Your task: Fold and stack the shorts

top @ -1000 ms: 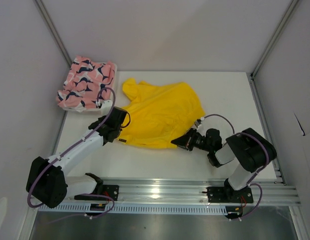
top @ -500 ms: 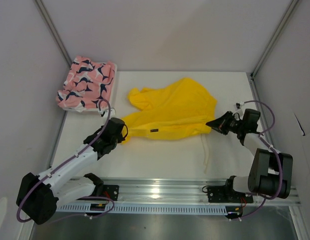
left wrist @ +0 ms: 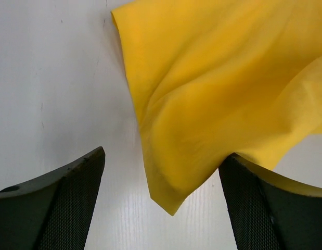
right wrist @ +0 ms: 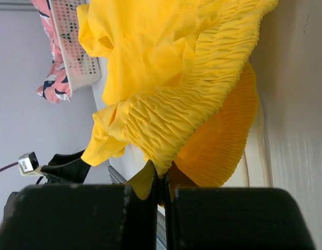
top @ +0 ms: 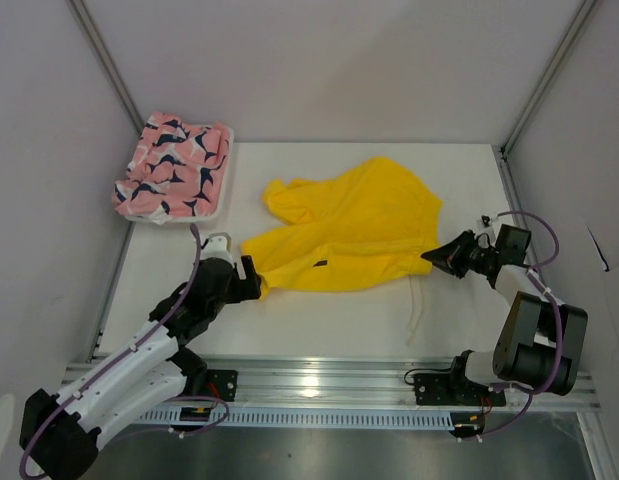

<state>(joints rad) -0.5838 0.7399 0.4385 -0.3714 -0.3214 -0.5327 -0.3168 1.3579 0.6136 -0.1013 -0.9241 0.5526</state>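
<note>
The yellow shorts (top: 349, 225) lie spread across the middle of the table. My right gripper (top: 436, 257) is at their right end, shut on the gathered waistband (right wrist: 165, 177). My left gripper (top: 257, 286) is at their left end, open. The yellow corner (left wrist: 171, 200) lies loose on the table between its fingers (left wrist: 62, 203), untouched by the left one and brushing the right one. The pink printed shorts (top: 174, 165) lie folded on the white mesh basket (top: 211, 213) at the far left; in the right wrist view both the pink shorts (right wrist: 50, 78) and the basket (right wrist: 77, 47) show.
A white drawstring (top: 414, 310) trails from the waistband toward the near edge. Grey walls close the table on the left, back and right. A metal rail (top: 329, 385) with the arm bases runs along the near edge.
My left gripper opened, let go of the yellow corner and moved toward the near edge and slightly right. My right gripper moved right and away from the rail with the waistband, stretching the shorts out flatter.
</note>
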